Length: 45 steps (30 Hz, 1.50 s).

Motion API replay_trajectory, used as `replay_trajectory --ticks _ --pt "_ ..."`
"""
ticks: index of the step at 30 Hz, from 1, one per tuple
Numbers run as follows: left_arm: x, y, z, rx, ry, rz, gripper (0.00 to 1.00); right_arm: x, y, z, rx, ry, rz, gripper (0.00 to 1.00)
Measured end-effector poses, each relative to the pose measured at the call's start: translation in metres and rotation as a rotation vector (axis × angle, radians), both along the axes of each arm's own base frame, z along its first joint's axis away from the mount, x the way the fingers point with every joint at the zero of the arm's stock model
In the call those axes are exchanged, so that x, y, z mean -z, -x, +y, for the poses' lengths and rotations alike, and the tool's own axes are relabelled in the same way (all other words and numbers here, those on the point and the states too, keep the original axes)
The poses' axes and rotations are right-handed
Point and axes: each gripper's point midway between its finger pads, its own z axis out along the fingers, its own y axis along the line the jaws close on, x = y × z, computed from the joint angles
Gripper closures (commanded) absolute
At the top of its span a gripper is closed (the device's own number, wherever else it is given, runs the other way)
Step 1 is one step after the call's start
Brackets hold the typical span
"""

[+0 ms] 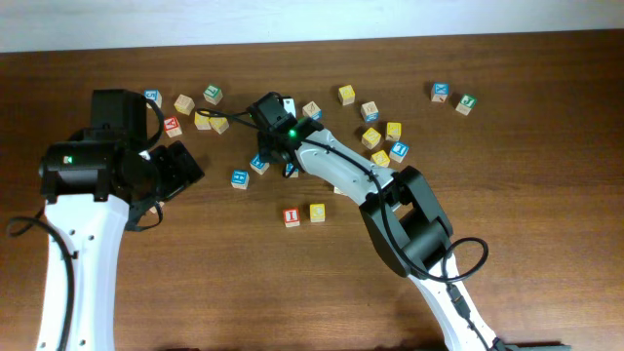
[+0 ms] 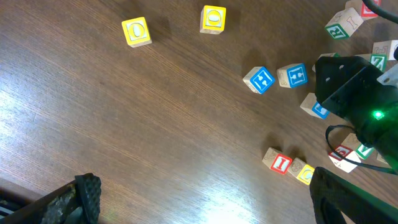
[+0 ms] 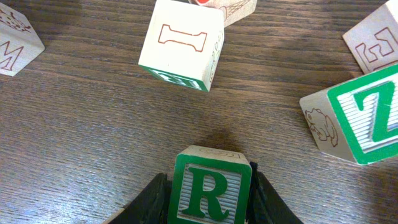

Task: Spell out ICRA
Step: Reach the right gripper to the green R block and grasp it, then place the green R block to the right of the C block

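R cube (image 3: pixel 211 186): green letter, clamped between the fingers of right gripper (image 3: pixel 210 202), mid-table, nearer far edge. Red I cube (image 1: pixel 291 216) and yellow C cube (image 1: pixel 317 212) side by side, toward near edge from gripper. Left gripper (image 2: pixel 205 199): fingers wide apart, nothing between, toward left edge.

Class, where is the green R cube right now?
Right wrist view, bottom centre: the green R cube sits gripped in the right hand, just below the outlined I cube.
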Motion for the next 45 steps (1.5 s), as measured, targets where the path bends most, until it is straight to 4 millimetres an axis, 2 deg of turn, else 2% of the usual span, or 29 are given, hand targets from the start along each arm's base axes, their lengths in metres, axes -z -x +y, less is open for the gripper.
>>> replay_trajectory --ticks 6,8,10,13,14,16,18,20,23,24,25,28,30,34,41,43,45 --pt "0.0 0.0 0.0 0.0 0.0 0.001 0.01 -0.007 0.009 -0.008 0.001 0.029 0.032 0.73" --pt "0.0 0.0 0.0 0.0 0.0 0.0 0.01 -0.031 0.015 -0.012 0.002 0.027 0.03 0.73" --pt "0.0 0.0 0.0 0.0 0.0 0.0 0.01 -0.082 0.025 -0.021 0.003 0.012 0.005 0.73" --pt "0.0 0.0 0.0 0.0 0.0 0.0 0.01 -0.139 0.061 -0.059 0.016 0.052 0.055 0.73" --pt "0.0 0.0 0.0 0.0 0.0 0.001 0.01 -0.164 0.076 -0.079 0.03 0.065 0.071 0.73" --pt "0.0 0.0 0.0 0.0 0.0 0.001 0.01 -0.172 0.099 -0.104 0.036 0.123 0.142 0.72" --pt "0.0 0.0 0.0 0.0 0.0 0.0 0.01 -0.154 0.127 -0.126 0.037 0.217 0.27 0.72" --pt "0.0 0.0 0.0 0.0 0.0 0.0 0.01 -0.134 0.141 -0.132 0.029 0.249 0.342 0.72" --pt "0.0 0.0 0.0 0.0 0.0 0.0 0.01 -0.091 0.148 -0.122 0.006 0.199 0.39 0.72" --pt "0.0 -0.001 0.0 0.0 0.0 -0.002 0.01 -0.065 0.157 -0.118 -0.008 0.173 0.435 0.72" --pt "0.0 0.0 0.0 0.0 0.0 0.0 0.01 -0.048 0.163 -0.115 -0.013 0.15 0.46 0.72" --pt "0.0 0.0 0.0 0.0 0.0 -0.001 0.01 -0.014 0.182 -0.12 -0.012 0.137 0.518 0.72" --pt "0.0 -0.001 0.0 0.0 0.0 -0.002 0.01 0.0 0.181 -0.117 -0.016 0.113 0.496 0.72" --pt "0.0 0.0 0.0 0.0 0.0 0.0 0.01 0.007 0.174 -0.114 -0.019 0.092 0.457 0.72" --pt "0.0 0.0 0.0 0.0 0.0 0.0 0.01 0.007 0.168 -0.124 0.005 0.134 0.431 0.76" --pt "0.0 0.0 0.0 0.0 0.0 0.0 0.01 0.002 0.164 -0.136 0.039 0.144 0.451 0.76" --pt "0.0 0.0 0.0 0.0 0.0 0.001 0.01 -0.01 0.151 -0.137 0.049 0.126 0.435 0.76"
